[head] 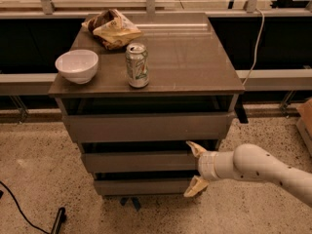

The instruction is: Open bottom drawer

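Low at the cabinet's (185, 67) right front, gripper (194, 167) is spread wide, one finger above the other, grasping nothing. Bottom drawer (141, 186) lies at its 8 o'clock, long axis 9-to-3. Lower finger (196, 186) sits by the front's right end. Pull likely toward 6.

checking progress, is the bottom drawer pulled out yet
No, the bottom drawer shows no tray interior, and the gripper sits open by its right end.

Lab-like test area: speckled floor (39, 179), cable (256, 38) past right edge of bench (185, 57), metal rails (278, 77) behind; gripper (194, 169) spread below front-right corner.
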### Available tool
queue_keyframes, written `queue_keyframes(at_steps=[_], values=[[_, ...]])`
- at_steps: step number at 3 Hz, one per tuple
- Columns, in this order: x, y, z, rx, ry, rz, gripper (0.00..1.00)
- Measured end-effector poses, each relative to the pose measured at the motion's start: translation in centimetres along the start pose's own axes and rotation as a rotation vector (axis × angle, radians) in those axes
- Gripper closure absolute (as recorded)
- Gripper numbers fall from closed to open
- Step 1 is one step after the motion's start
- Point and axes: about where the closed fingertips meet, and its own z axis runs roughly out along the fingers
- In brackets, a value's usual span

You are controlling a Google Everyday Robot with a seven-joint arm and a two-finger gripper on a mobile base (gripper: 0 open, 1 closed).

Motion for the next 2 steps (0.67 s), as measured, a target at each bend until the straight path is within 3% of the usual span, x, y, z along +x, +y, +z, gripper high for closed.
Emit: queue_keyframes(at_steps=[1, 2], values=[[1.8, 0.8, 2.9, -0.019, -0.007, -0.019, 0.00], [4.4, 2.2, 5.7, -0.069, 0.013, -0.012, 0.00]])
